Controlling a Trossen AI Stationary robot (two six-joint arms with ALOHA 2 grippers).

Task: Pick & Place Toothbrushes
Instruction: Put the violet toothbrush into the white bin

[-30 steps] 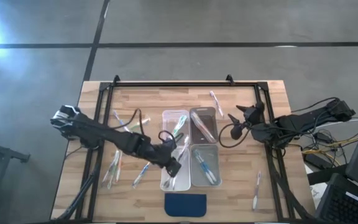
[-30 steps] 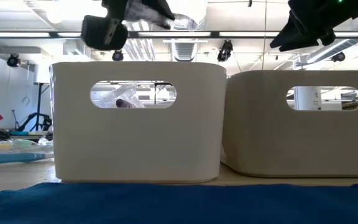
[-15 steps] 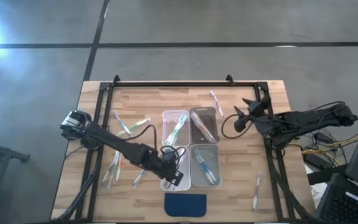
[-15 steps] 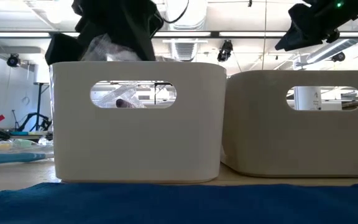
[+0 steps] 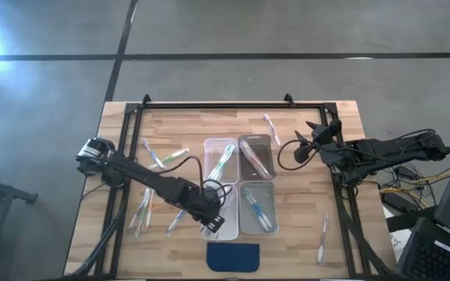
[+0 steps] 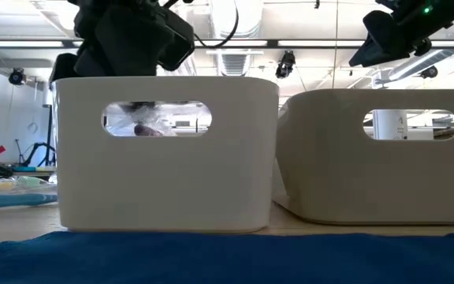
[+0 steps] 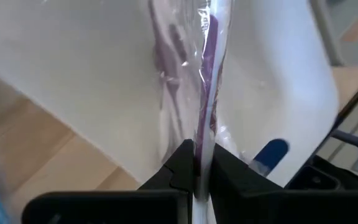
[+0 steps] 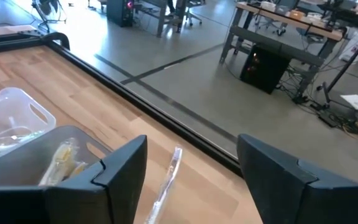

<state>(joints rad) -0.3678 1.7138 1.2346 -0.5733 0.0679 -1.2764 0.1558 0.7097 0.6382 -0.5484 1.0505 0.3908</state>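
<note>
A wrapped toothbrush with a purple handle (image 7: 207, 93) is pinched between the narrow fingers of the left gripper (image 7: 194, 165), standing lengthwise up from them inside its clear sleeve. It hangs over the white wall of the near-left bin (image 5: 222, 221), whose inside fills most of the left wrist view. In the high view the left gripper (image 5: 212, 219) sits at that bin's left rim, the arm reaching in diagonally from the bench's left edge.

That bin is one of four bins grouped at the middle of the bench (image 5: 311, 211). The far-left bin (image 5: 219, 156) holds a green-accented brush, the near-right bin (image 5: 257, 207) holds blue-accented ones, and the far-right bin (image 5: 255, 156) has wrapped contents too dim to tell apart.

More toothbrushes lie loose: a scatter on the left side (image 5: 161, 158), one pink-accented brush beyond the bins (image 5: 271, 129), and one near the right front corner (image 5: 322, 238). A dark blue pad (image 5: 233, 256) lies at the front edge, just before the bins.

The right gripper (image 5: 323, 129) hovers above the bench's far right side, fingers spread wide and holding nothing; its wrist view looks past them at the pink-accented brush (image 8: 166, 180) and the far bins.
</note>
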